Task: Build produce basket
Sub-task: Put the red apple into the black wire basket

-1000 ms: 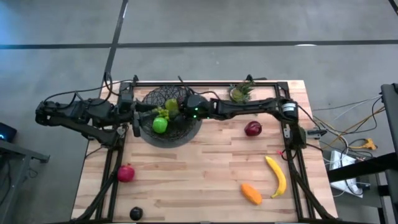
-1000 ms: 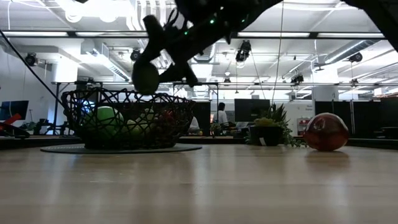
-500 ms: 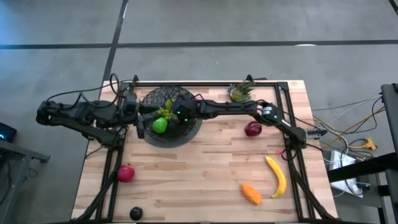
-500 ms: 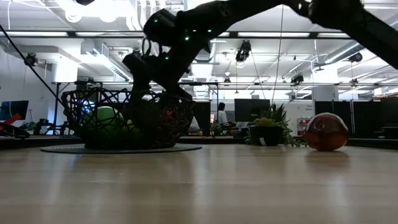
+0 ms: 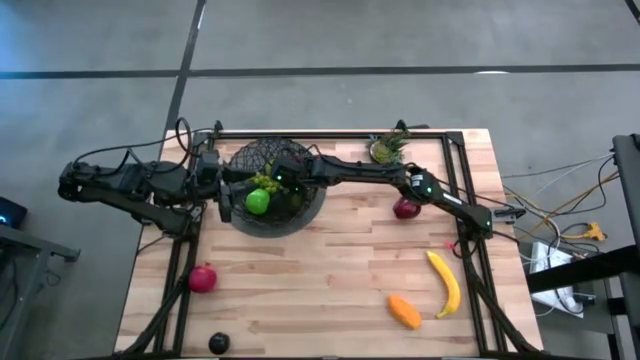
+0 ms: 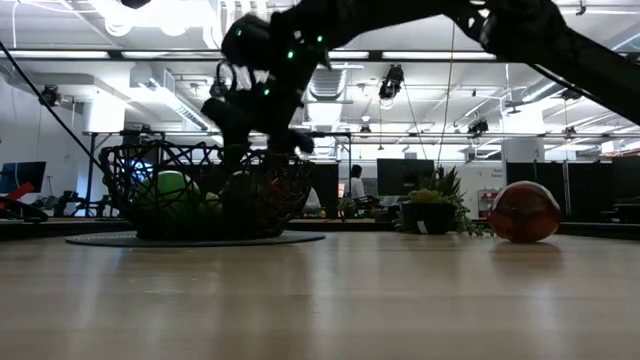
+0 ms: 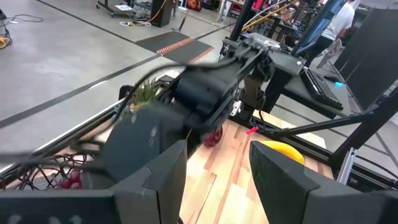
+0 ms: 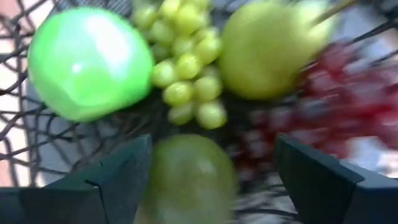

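Right wrist view: right gripper (image 8: 205,186) hangs inside the basket (image 8: 37,149), jaws wide, a pale green fruit (image 8: 189,180) between them — smooth, light, rigid; grip its middle.

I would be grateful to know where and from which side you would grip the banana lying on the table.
Probably the banana at its middle, coming straight down from above, fingers closing across its narrow width. It lies flat on the table as a long, slim curve, with clear wood on both sides; the orange piece sits apart near its lower end.
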You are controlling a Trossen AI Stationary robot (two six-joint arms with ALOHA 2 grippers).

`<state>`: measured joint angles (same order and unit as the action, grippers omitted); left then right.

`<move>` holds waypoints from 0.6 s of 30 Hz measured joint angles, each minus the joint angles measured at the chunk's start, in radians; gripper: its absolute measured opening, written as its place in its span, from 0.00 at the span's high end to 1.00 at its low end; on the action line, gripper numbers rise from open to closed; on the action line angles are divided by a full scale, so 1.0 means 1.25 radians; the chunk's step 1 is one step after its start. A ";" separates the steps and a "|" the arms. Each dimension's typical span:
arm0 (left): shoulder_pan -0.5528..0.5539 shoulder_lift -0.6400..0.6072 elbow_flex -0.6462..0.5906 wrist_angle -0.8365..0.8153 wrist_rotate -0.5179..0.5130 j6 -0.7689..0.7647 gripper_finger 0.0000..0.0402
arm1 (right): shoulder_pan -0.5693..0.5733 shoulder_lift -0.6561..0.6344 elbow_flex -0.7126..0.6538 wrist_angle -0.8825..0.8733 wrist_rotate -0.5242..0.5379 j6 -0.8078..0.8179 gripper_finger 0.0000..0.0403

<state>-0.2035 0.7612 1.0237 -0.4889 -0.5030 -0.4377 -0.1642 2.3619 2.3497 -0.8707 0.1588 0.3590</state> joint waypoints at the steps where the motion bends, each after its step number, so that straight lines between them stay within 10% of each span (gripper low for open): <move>1: 0.000 0.000 0.000 0.000 0.000 0.000 0.60 | 0.000 -0.011 0.000 -0.007 0.022 -0.011 0.22; 18: 0.000 -0.002 -0.001 -0.001 0.000 0.000 0.60 | 0.004 -0.260 0.000 -0.335 0.145 -0.132 0.40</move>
<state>-0.2031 0.7593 1.0229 -0.4905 -0.5026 -0.4377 -0.1593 2.0369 2.3497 -1.2893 0.3405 0.1934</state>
